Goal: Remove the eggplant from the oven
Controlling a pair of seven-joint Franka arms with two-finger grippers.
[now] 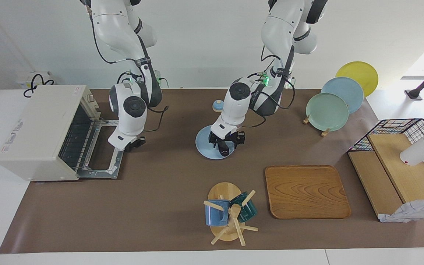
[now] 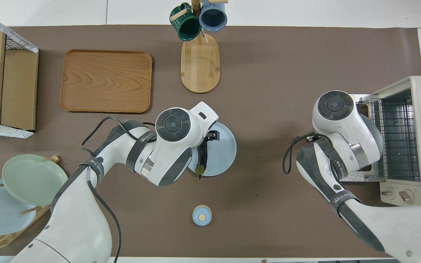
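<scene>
The eggplant is dark and slender with a greenish stem end. It lies across a light blue plate in the middle of the table, stem toward the robots. My left gripper is directly over the plate and down at the eggplant, hiding most of it. The cream-white oven stands at the right arm's end with its door folded down flat and its wire rack bare. My right gripper hangs low over the open door's edge, holding nothing that I can see.
A wooden tray and a mug tree with a blue and a green mug lie farther from the robots. Plates stand in a rack, with a wire basket and wooden boxes at the left arm's end. A small blue knob-lid lies near the robots.
</scene>
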